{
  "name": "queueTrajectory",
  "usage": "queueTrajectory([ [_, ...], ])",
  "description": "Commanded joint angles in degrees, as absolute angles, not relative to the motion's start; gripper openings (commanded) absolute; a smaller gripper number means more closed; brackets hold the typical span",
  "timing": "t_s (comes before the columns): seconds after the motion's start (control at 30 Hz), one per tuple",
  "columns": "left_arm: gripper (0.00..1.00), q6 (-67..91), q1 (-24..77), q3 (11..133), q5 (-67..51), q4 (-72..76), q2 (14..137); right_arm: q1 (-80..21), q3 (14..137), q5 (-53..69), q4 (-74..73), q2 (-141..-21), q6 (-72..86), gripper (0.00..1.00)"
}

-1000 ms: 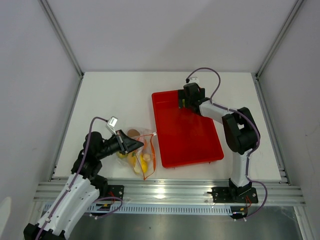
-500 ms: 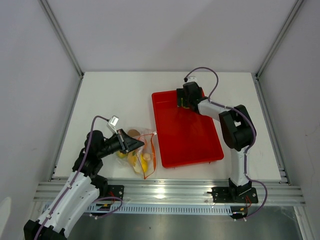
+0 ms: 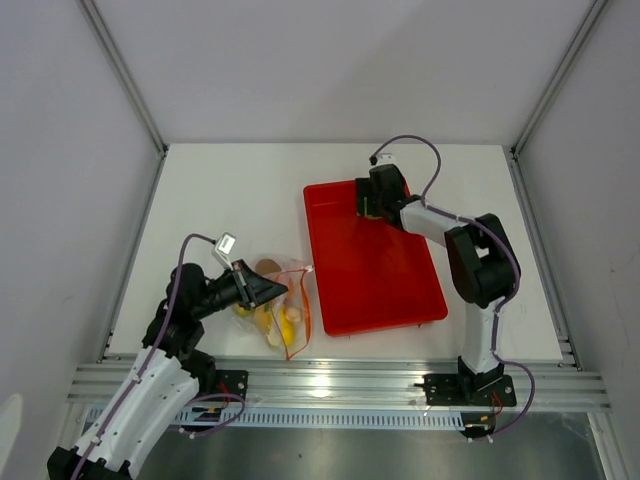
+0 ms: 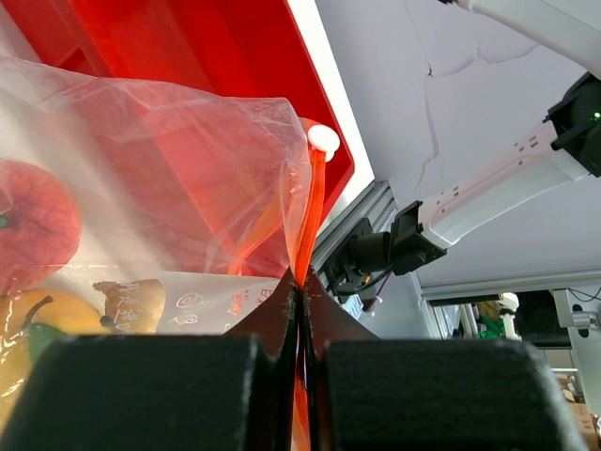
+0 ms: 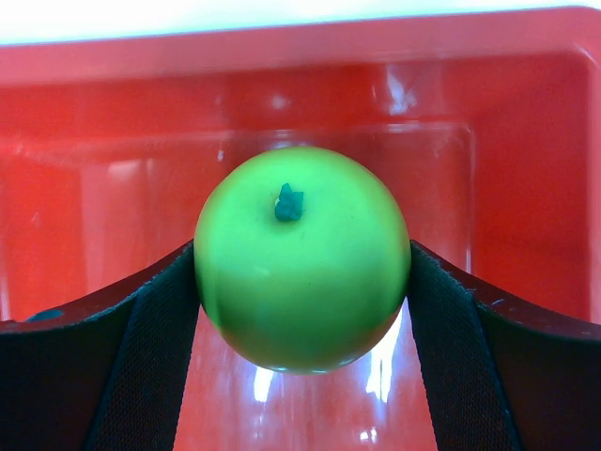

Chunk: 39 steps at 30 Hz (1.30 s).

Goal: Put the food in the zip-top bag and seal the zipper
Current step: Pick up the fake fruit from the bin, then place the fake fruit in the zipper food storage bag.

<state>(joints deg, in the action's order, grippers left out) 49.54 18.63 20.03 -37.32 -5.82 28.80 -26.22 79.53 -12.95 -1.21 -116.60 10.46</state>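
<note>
The zip-top bag (image 3: 285, 300) lies clear and crinkly at the near left, and several food pieces (image 3: 275, 322) show inside it. Through its film (image 4: 188, 160) I see a peach (image 4: 33, 221), a yellow piece (image 4: 47, 319) and a small brown piece (image 4: 131, 303). My left gripper (image 3: 268, 290) (image 4: 302, 291) is shut on the orange-red zipper (image 4: 315, 202) at the bag's mouth. The green apple (image 5: 300, 258) (image 3: 367, 210) sits at the far end of the red tray. My right gripper (image 3: 372, 205) (image 5: 301, 252) has a pad (image 5: 160, 310) pressed to each side of it.
The red rectangular tray (image 3: 400, 290) (image 5: 526, 141) fills the table's right middle, and its left rim (image 4: 216, 38) runs just beyond the bag. An aluminium rail (image 3: 340, 385) crosses the near edge by the arm bases. Grey walls enclose the table on three sides.
The right gripper's jaws have closed in onto the green apple at the tray's far end. The left gripper and the bag have stayed put.
</note>
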Motion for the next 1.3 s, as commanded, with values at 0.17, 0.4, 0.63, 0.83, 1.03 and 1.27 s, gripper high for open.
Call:
queueTrajectory([
  [0.17,0.01,50.71,18.98,21.09,-37.18,-10.62,22.86,-32.16,70.25,-14.23,-4.39,-97.40,11.16,0.12],
  [0.4,0.01,50.89,19.07,21.44,-35.69,-15.28,18.20,-42.53,60.40,-13.80,-10.01,-76.68,12.92,0.09],
  [0.63,0.00,50.89,18.98,21.71,-35.42,-17.31,16.35,-51.23,52.05,-1.38,-16.96,-56.03,15.56,0.07],
  [0.83,0.01,51.33,18.98,21.97,-35.42,-16.88,16.43,-57.03,49.31,18.51,-18.11,-49.66,17.49,0.09],
  [1.03,0.01,51.68,18.98,22.76,-35.77,-16.70,16.88,-67.39,47.90,19.08,-12.23,-53.34,19.07,0.10],
  [1.27,0.01,53.17,18.98,24.52,-36.04,-17.40,15.56,-72.33,48.95,14.07,-4.93,-63.27,19.33,0.06],
])
